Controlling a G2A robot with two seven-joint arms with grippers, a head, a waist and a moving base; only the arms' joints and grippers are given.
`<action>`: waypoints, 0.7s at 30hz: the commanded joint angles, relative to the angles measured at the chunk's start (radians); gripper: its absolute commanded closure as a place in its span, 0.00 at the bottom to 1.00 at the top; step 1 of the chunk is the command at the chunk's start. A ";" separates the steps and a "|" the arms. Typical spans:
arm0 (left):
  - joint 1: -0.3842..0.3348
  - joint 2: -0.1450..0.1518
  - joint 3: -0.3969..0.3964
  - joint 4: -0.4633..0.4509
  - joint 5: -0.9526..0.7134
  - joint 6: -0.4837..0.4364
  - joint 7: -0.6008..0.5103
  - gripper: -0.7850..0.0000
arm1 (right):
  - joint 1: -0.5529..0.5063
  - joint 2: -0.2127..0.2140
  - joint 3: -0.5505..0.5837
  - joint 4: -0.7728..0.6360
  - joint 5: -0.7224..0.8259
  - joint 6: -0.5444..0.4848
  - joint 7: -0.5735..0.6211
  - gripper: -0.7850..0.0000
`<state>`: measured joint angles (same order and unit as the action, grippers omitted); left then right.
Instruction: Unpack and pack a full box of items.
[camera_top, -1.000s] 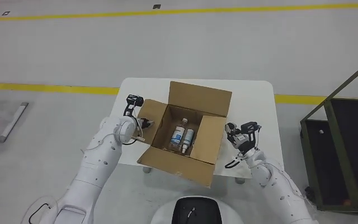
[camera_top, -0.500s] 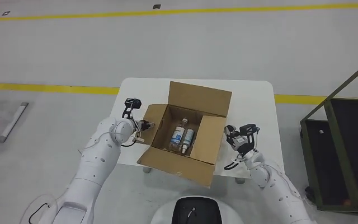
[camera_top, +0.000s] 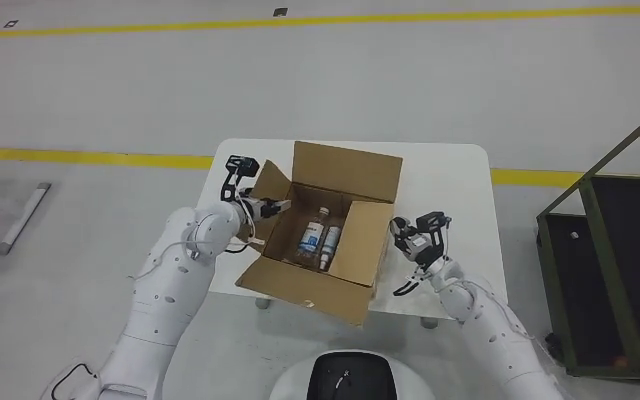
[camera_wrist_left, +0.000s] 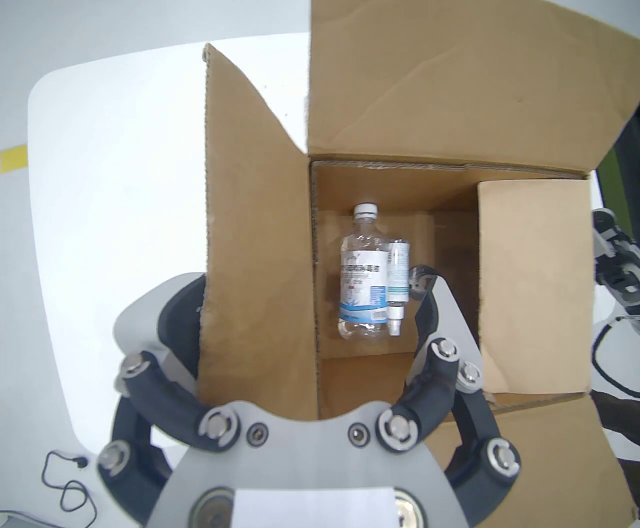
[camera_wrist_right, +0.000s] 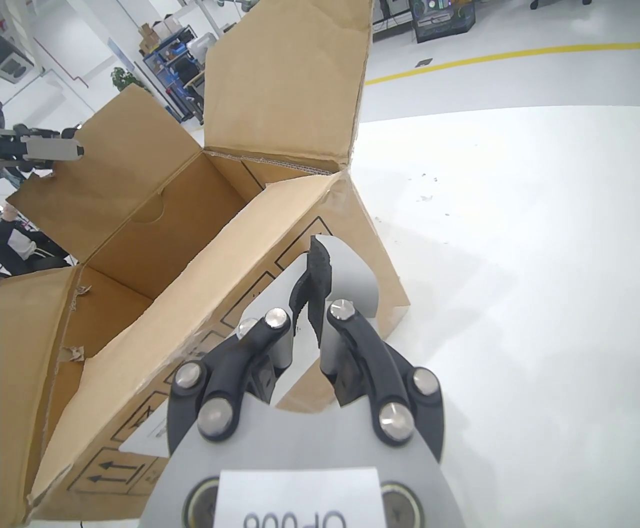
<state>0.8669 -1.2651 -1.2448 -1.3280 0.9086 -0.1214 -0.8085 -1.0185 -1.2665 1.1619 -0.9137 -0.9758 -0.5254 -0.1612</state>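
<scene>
White table (camera_top: 450, 165): open box (camera_top: 345, 170) held bottle (camera_wrist_left: 362, 285), spray (camera_wrist_left: 397, 280). Left gripper (camera_top: 272, 207): fingers spread, flap (camera_wrist_left: 250, 250) between them. Right gripper (camera_wrist_right: 315, 262): fingers pressed together, box wall beside.

Bright even overhead light, soft shadows on the white table (camera_wrist_right: 525, 200), dimmer box (camera_wrist_left: 400, 190) interior, fisheye-curved wrist-view edges.

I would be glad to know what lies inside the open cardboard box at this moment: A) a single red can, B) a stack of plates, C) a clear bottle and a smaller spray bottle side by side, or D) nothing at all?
C: the left wrist view shows a clear bottle and a smaller spray bottle lying side by side on the floor of the cardboard box.
</scene>
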 joint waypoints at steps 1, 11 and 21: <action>0.011 0.002 -0.003 -0.038 -0.006 -0.011 -0.014 0.00 | 0.014 -0.002 -0.005 0.015 -0.002 -0.005 -0.001 1.00; 0.046 0.013 0.013 -0.108 0.090 -0.015 -0.025 0.00 | 0.075 -0.012 -0.014 0.071 -0.006 -0.005 -0.014 1.00; 0.044 0.026 -0.014 -0.109 0.181 0.017 -0.022 0.00 | 0.028 -0.004 0.005 0.044 -0.021 -0.010 -0.040 1.00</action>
<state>0.9103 -1.2410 -1.2598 -1.4348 1.0574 -0.1133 -0.8363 -0.9850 -1.2712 1.1646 -0.8649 -0.9958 -0.5355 -0.2003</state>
